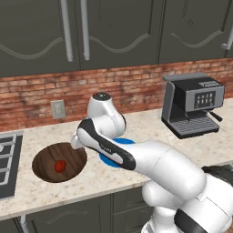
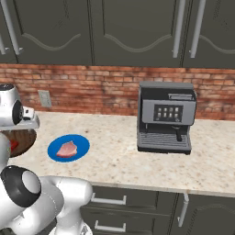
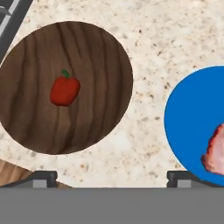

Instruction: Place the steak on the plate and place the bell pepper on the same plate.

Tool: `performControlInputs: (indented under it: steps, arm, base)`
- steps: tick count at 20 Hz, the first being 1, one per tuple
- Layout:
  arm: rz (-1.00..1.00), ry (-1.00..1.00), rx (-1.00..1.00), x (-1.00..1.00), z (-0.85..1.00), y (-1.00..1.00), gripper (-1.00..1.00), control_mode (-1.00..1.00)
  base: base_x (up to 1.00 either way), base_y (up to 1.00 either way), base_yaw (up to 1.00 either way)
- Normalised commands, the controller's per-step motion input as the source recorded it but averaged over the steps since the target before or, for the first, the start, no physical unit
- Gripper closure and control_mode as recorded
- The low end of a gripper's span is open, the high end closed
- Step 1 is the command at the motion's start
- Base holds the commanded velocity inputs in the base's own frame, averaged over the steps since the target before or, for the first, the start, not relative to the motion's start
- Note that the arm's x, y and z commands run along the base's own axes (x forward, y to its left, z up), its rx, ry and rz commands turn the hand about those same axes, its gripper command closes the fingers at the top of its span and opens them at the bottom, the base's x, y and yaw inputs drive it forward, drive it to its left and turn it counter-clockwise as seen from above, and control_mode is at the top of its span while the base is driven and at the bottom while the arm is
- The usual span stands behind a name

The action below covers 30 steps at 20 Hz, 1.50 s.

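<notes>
Bell pepper (image 3: 64,90) is what I go for next: it sits alone near the middle of the round wooden board (image 3: 100,57), stem pointing up in the hand view, body roughly as wide as tall, so no real long axis to line up with. Steak (image 2: 67,149) already lies on the blue plate (image 2: 82,141), so I judge that half done.

From the hand view, my gripper (image 3: 111,176) hovers over bare counter (image 3: 144,39) between board and plate. The fingertips (image 3: 41,177) stand far apart at the bottom edge with nothing between them, so the jaws are wide open and empty. Key relation: the pepper lies up and to the left of the fingers in that view, off the midline toward the left tip, and the plate is on the opposite side, right. In the left base view the pepper (image 1: 59,166) is on the board just left of the wrist, stove edge (image 1: 7,166) beyond it.

My call: shift toward the board to centre the pepper between the tips, then descend. Small glossy round thing, could slip if pinched off-centre.
</notes>
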Motion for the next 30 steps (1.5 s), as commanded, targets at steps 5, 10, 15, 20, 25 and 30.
performControlInputs:
  steps: [5, 10, 15, 20, 25, 30]
  arm:
    - [-0.02, 0.03, 0.02, 0.35, -0.41, 0.46, -1.00, -1.00]
    - [-0.01, 0.00, 0.00, 0.02, -0.16, 0.59, -1.00, -1.00]
    - [-0.01, 0.00, 0.00, 0.07, -0.51, 0.53, -1.00, -1.00]
    - [-0.04, 0.00, 0.00, 0.07, -0.45, 0.39, -1.00, -1.00]
    - [-0.07, -0.02, 0.00, 0.12, 0.00, 0.15, -1.00, -1.00]
    - [-0.17, -0.01, 0.00, 0.34, -0.01, 0.03, -1.00, -1.00]
  base:
    - [0.00, 0.00, 0.00]
    - [0.00, 0.00, 0.00]
    - [0.00, 0.00, 0.00]
    - [0.00, 0.00, 0.00]
    - [0.00, 0.00, 0.00]
    - [0.00, 0.00, 0.00]
